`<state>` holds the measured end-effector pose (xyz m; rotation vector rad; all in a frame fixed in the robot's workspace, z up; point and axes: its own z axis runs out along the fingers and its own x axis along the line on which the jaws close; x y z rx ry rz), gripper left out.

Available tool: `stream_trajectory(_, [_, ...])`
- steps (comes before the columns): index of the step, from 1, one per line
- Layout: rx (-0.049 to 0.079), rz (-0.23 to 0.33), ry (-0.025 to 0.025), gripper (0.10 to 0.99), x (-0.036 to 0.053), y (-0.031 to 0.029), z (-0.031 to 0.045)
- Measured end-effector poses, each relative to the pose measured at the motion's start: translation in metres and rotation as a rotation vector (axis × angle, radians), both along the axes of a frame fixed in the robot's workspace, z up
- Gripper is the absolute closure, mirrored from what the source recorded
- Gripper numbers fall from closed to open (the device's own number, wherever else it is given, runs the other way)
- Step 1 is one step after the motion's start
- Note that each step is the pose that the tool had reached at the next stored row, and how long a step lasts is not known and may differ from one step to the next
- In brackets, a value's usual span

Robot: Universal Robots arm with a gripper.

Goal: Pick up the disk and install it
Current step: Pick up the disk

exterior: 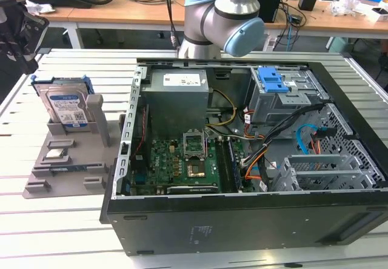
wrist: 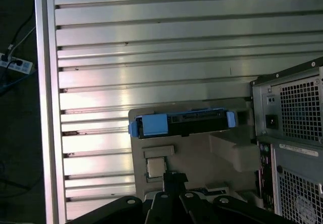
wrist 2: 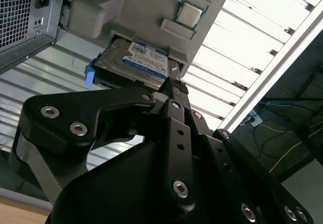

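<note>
The grey holder [exterior: 73, 175] at the table's [exterior: 54, 232] edge, on the exterior view's left, carries the disk [exterior: 65, 108] upright in its end slot and a chip [exterior: 56, 154] mid-tray. The gripper [wrist: 174, 176] hovers above the holder with its fingers closed together, empty and clear of the disk.

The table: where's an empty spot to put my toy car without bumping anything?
The table has bare slats at the exterior view's lower left, bordered by the grey holder and the computer case. Another free strip runs past the case at that view's right. Crowded: the holder, with the disk and chip, and inside the case.
</note>
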<state>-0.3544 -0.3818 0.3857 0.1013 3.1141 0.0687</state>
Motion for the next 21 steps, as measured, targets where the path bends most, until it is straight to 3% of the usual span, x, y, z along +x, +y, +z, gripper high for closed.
stream_trajectory(5, [0.0, 0.141, 0.0, 0.98, 0.0, 0.0, 0.0])
stream_trajectory(21, [0.0, 0.445, 0.0, 0.98, 0.0, 0.0, 0.0])
